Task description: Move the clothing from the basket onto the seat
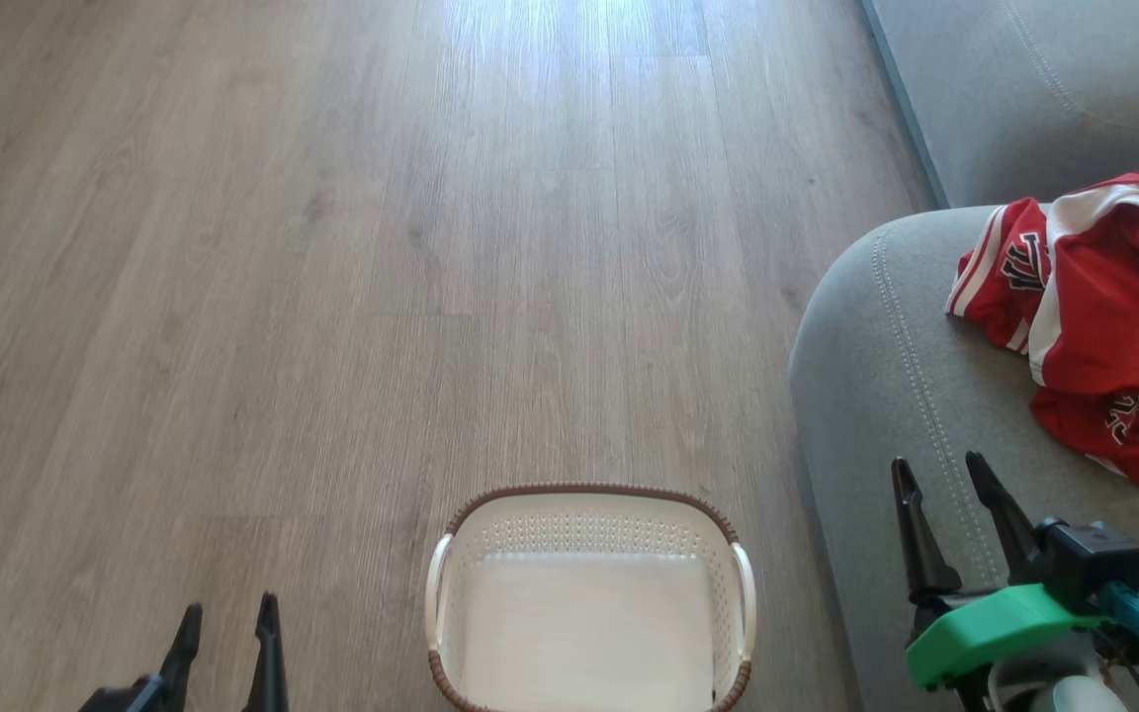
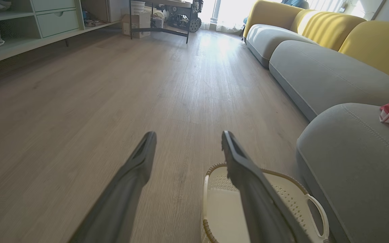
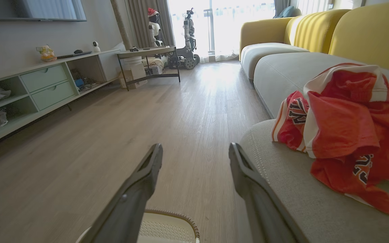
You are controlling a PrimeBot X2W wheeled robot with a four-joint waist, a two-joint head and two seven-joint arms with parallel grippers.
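Here's the basket (image 1: 589, 529) sitting on the wood floor (image 1: 332, 297) at the near edge of the head view, dead centre, its pale bottom showing bare, and over on the right the clothing (image 1: 1103, 316) lies in a crumpled red heap on the grey seat (image 1: 886, 396), set back from the rounded edge of the cushion. By the look of it the job is still to be done. The left gripper (image 1: 230, 605) hovers low over the floor to the left of the basket, fingers spread apart and holding nothing. The right gripper (image 1: 935, 463) hangs above the near part of the seat, just short of the heap, jaws wide and empty too. When that pile is picked up, expect it to be light, limp and probably a bit slick: jersey cloth that will sag, trail and slide rather than keep any shape. The best purchase looks to be the raised, bunched fold with the white trim at the top of the heap, pinched through several layers at once. A single flat layer could slip from those long fingers, and a hem hanging loose might catch on the cushion seam.
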